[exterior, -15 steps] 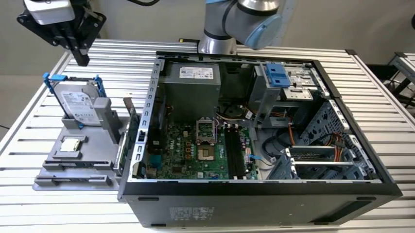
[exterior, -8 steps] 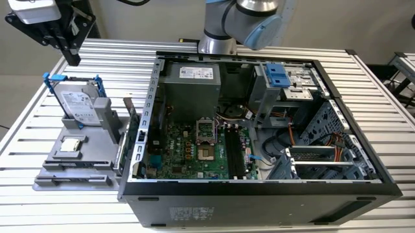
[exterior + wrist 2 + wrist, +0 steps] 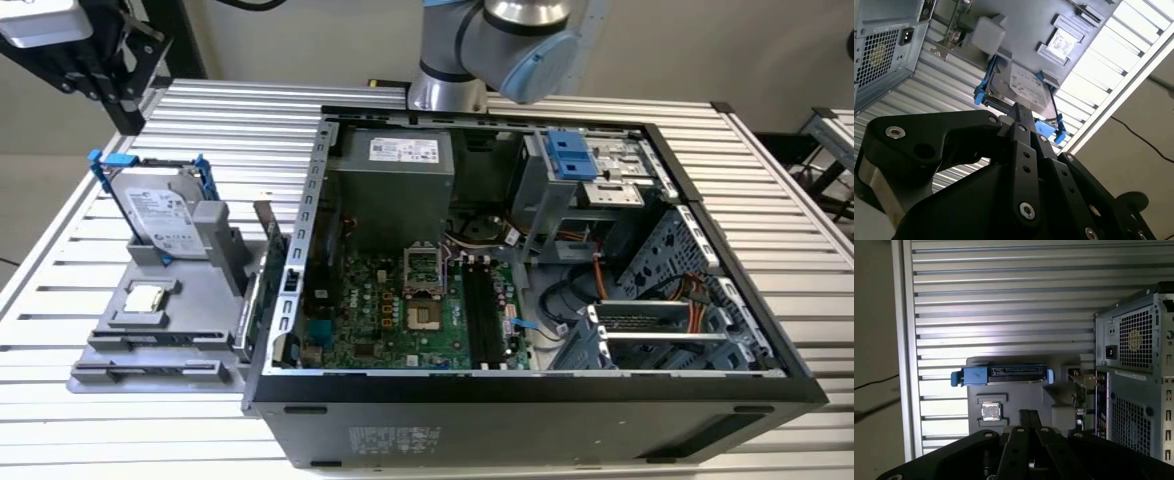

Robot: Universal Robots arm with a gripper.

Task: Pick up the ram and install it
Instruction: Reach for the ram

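Open case [image 3: 534, 388], seen from above in the exterior view: the board [image 3: 387, 322] lay unobstructed from overhead. It was hemmed in by the power supply [image 3: 391, 195] toward the arm base [image 3: 447, 90], and by the drive cage [image 3: 587, 170] and cables [image 3: 601, 272] on the exterior view's right. The slots [image 3: 483, 315] formed a narrow lane between socket [image 3: 420, 300] and cables. The holder [image 3: 134, 350] stood just beside the case wall; the upright drive [image 3: 163, 215] blocked one end, the other end sat low. Bare surface [image 3: 54, 270] flanked the holder. The pincer [image 3: 1029, 414], jaws together, hung clear above the drive.
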